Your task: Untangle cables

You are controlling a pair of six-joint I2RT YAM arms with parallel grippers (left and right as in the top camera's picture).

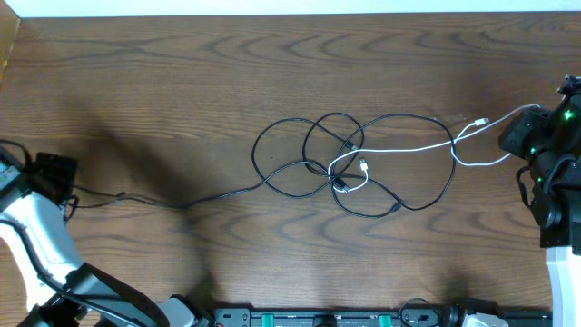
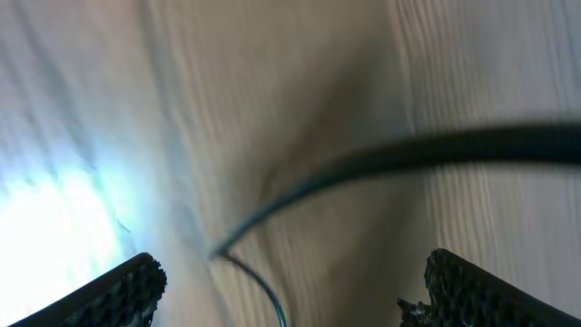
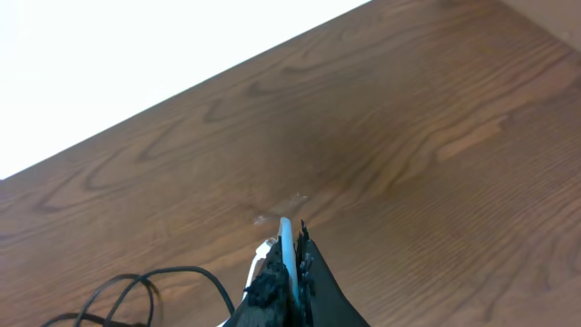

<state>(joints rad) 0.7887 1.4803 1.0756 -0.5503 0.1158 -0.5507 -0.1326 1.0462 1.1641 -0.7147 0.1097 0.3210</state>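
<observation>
**Desk:** What is shown on the table point(image 1: 182, 73)?

**Caption:** A knot point(image 1: 349, 168) of cables is seen mid-table, with black loops crossed by a white cord point(image 1: 408, 145). One black cord point(image 1: 218, 193) is stretched out leftward towards the left claw point(image 2: 292, 263). That claw is spread wide and nothing is gripped; the cord is seen passing below it. The right claw point(image 3: 289, 250) is clamped shut on the white cord near its right-hand end.

**Desk:** Which step is judged to be in hand?

**Caption:** The pulling-apart. The white cord would next be drawn rightward out of the loops. The black cord would need to be pinched so that the knot is held against the pull.
</observation>
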